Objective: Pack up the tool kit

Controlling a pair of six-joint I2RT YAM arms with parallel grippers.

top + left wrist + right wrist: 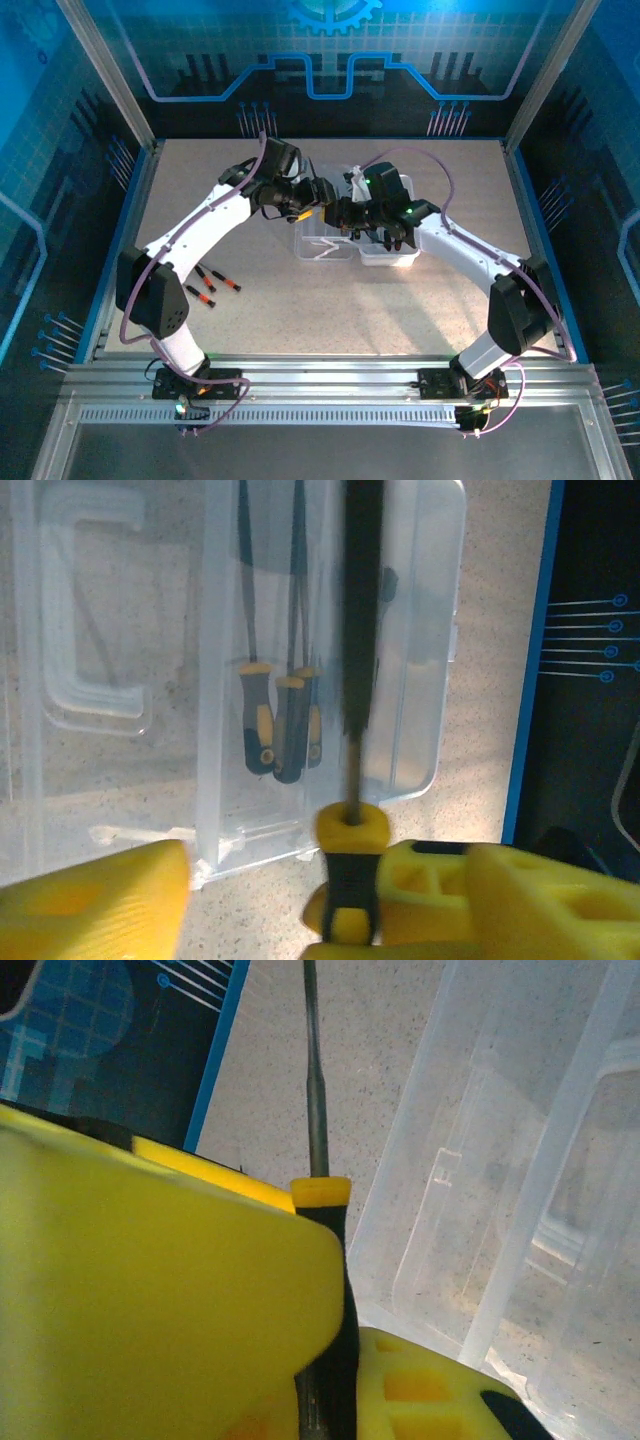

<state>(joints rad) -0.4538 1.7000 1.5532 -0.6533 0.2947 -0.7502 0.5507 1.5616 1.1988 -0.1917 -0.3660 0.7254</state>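
Note:
The clear plastic case (388,256) lies open at mid-table, its lid (90,680) flat beside it. Three dark-and-yellow-handled screwdrivers (282,725) lie in the tray (425,630). Both grippers hang close together over the case. My left gripper (290,868) (318,192) stands open, and a blurred black-and-yellow screwdriver (350,870) is between its fingers, with its shaft pointing over the tray. My right gripper (345,1295) (352,218) is shut on the black handle of that screwdriver (322,1200), whose shaft points out past the case wall (500,1210).
Red-and-black-handled screwdrivers (210,285) lie loose on the table to the left of the case, near the left arm's elbow. A blue rail (530,660) edges the table beyond the case. The cage posts (110,80) stand at the back corners.

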